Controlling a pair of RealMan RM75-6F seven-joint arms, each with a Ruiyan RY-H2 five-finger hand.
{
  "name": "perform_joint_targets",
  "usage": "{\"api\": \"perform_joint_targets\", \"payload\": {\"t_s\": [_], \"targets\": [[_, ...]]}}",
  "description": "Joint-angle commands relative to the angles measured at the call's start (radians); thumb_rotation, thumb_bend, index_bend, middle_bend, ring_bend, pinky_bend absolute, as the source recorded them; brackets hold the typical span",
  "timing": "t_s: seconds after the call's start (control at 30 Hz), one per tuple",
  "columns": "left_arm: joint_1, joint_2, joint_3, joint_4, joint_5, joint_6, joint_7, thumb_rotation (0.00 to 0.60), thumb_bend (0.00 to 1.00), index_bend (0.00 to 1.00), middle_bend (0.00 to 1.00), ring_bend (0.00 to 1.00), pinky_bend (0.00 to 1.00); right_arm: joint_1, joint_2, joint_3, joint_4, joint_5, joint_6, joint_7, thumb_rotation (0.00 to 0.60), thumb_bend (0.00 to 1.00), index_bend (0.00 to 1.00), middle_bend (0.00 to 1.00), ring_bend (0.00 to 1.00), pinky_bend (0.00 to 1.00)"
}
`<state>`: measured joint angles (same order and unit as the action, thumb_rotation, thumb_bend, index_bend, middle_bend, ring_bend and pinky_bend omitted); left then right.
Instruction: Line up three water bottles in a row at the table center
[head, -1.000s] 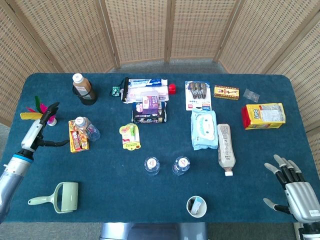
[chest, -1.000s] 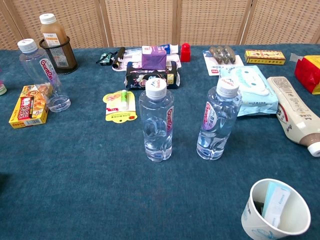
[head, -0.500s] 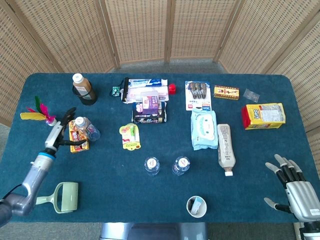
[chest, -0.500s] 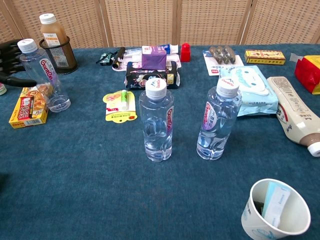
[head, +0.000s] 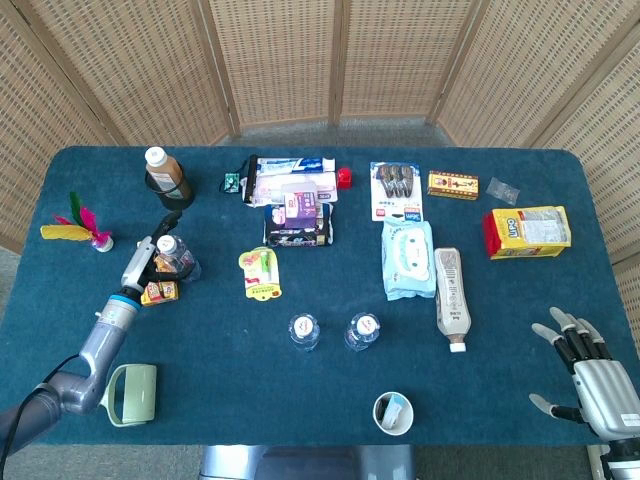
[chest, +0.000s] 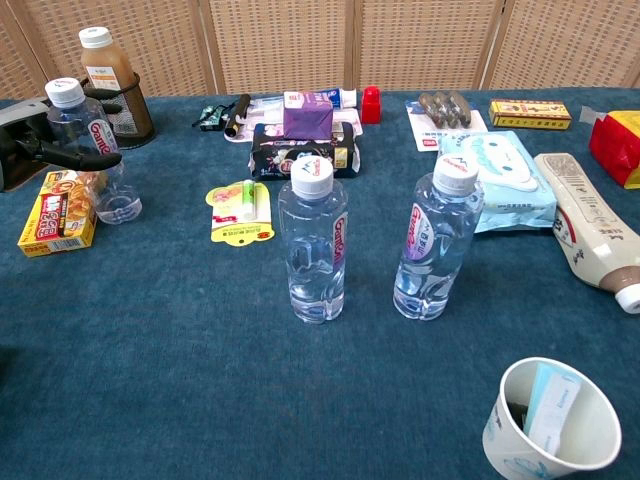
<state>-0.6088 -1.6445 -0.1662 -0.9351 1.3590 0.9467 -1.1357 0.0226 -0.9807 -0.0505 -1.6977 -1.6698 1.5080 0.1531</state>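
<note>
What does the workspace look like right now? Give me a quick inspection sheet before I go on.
Surface: blue cloth table, crowded at the back half.
Job's things: two water bottles upright side by side near centre; third bottle upright at far left, by the yellow box.
Clutter: brown drink bottle in mesh holder, wipes pack, lying white bottle, paper cup, lint roller, small packets.
Hands: left hand at the third bottle, fingers around it; firm grip cannot be told. Right hand open at the table's edge.
Cables: a black one by the left arm.
Surroundings: wicker screen behind.
</note>
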Motion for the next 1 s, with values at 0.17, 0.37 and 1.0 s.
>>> {"api": "perform_joint_targets", "payload": {"t_s": [0.17,0.37,1.0], "targets": [[0.013,-0.011,-0.02,-0.011,-0.014,0.021,0.033,0.6,0.44,0.48,0.41,0.33,0.48,0.001,0.003,-0.004,0.002,-0.009,0.003,0.013,0.6,0.0,0.17,0.03,0.0,0.0],[0.021,0.013,-0.009,-0.061,0.014,0.045,0.056,0.6,0.42,0.51,0.44,0.35,0.5,0.001,0.003,-0.006,0.003,-0.014,0.006,0.014,0.6,0.0,0.17,0.03,0.0,0.0],[0.083,-0.009,0.144,-0.273,0.251,0.275,0.221,0.6,0.39,0.51,0.44,0.35,0.47,-0.004,0.003,-0.006,0.007,-0.018,0.02,0.02,0.6,0.0,0.17,0.03,0.0,0.0]]}}
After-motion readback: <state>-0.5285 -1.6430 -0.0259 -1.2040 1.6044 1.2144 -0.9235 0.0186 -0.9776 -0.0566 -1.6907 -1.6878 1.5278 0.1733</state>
